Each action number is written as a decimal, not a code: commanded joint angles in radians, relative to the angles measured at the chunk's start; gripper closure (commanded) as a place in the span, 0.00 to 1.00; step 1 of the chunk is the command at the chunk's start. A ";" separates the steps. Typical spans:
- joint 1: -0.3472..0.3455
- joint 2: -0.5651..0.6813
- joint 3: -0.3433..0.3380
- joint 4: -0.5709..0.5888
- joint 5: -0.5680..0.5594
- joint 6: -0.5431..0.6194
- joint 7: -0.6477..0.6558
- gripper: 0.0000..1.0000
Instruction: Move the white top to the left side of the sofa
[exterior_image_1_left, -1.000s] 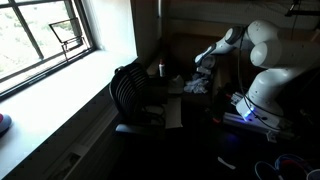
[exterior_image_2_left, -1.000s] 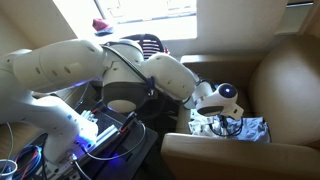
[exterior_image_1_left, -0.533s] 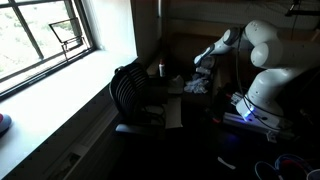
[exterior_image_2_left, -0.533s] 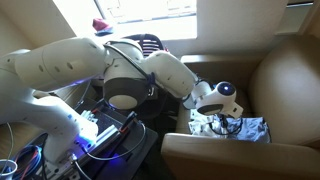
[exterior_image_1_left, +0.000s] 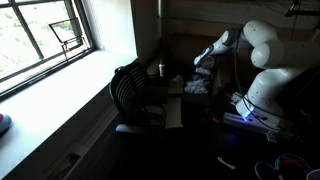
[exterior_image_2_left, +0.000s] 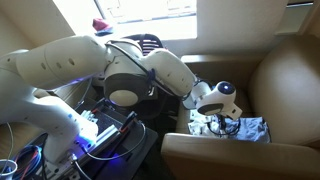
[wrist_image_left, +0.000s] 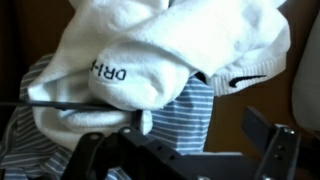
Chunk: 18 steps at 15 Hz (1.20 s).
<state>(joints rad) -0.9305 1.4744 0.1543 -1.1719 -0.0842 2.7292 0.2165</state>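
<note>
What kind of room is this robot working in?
Probably a living room, maybe in a home or a lab made to look like one. There is a tan sofa with white socks and a striped cloth on it, a big window, and a black chair.

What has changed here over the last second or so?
Only the arm moved: its upper part eased slightly toward the window. Nothing was taken hold of or let go. The gripper stays low over the sofa seat, and the white socks and the striped cloth lie where they were.
</note>
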 joint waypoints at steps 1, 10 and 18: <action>0.017 -0.001 -0.031 0.033 0.005 -0.073 0.050 0.00; 0.108 0.000 -0.111 0.043 0.292 -0.077 -0.085 0.60; 0.145 0.000 -0.158 0.046 0.316 -0.074 -0.064 0.66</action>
<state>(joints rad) -0.8236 1.4741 0.0458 -1.1340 0.2042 2.6628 0.1492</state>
